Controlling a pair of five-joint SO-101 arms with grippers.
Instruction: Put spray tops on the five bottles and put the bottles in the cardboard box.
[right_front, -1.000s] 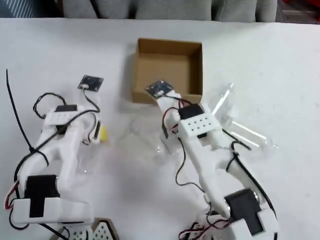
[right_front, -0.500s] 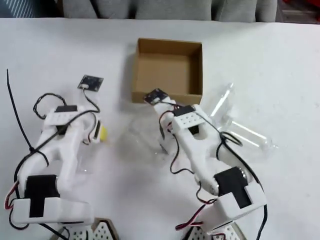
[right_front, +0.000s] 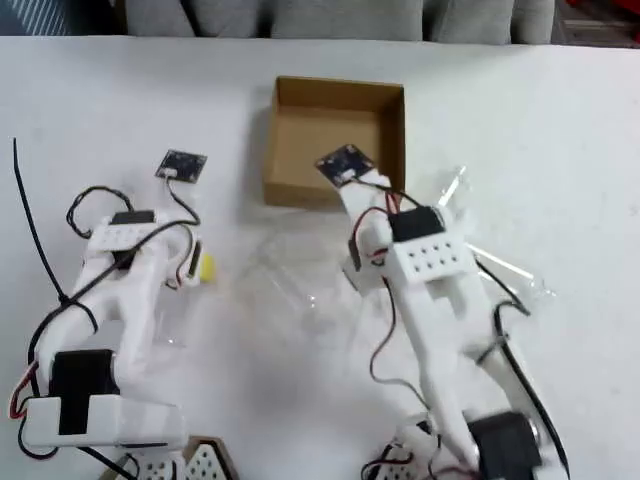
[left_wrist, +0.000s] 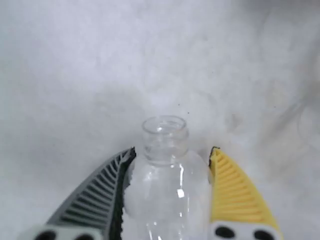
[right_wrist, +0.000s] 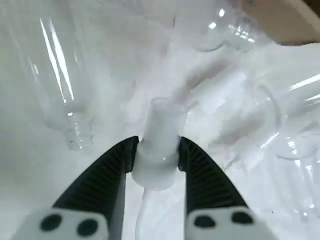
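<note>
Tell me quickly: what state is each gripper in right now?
Left gripper: closed on a clear bottle with a bare, uncapped neck.
Right gripper: closed on a white spray top.

My left gripper (left_wrist: 172, 150) grips a clear bottle (left_wrist: 165, 185), uncapped. My right gripper (right_wrist: 157, 141) pinches a white spray top (right_wrist: 160, 150). Other clear bottles (right_wrist: 60, 80) lie sideways near the open, empty cardboard box (right_front: 340, 88).

Overhead table (right_front: 100, 90) view, two close wrist views
</note>
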